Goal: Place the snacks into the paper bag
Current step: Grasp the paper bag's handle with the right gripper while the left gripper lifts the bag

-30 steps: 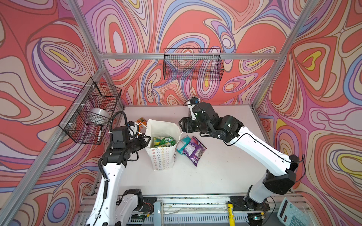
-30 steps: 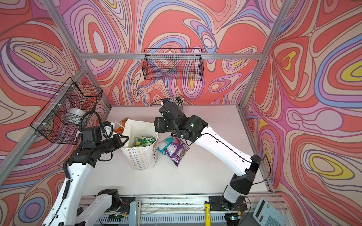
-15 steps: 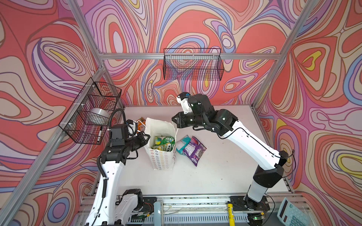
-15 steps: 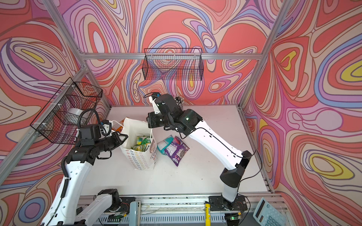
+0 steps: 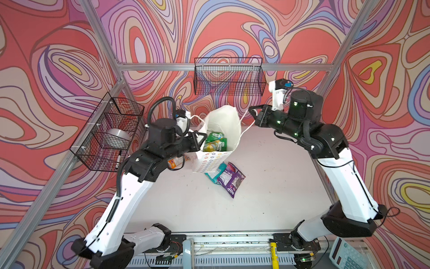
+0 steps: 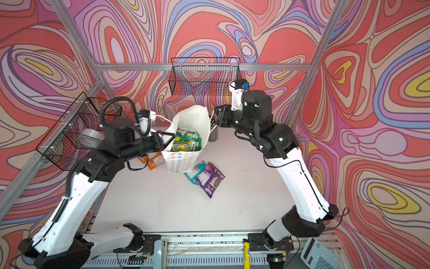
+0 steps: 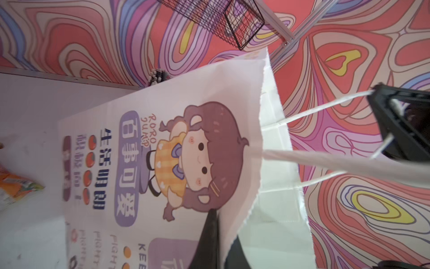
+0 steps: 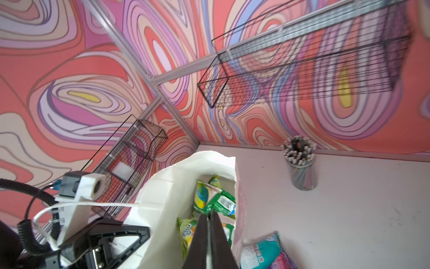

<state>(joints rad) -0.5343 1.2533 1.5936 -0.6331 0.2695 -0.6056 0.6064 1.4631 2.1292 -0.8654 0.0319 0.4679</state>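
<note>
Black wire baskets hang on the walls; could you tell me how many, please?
2: a long black wire basket on the back wall and a second black wire basket on the left wall. None seems hidden.

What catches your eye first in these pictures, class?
The white paper bag mid-scene, stretched open between the left hand on its rim and the right hand on its cord handle. Green snacks show inside it; a teal pouch and a purple pouch lie on the table beside its base.

Tall white paper gift bag, pastel star rows on its side: upright, mouth open. Green glossy pouches inside. Teal pouch and purple pouch overlap at its 5 o'clock; orange pouches at 8 o'clock.
</note>
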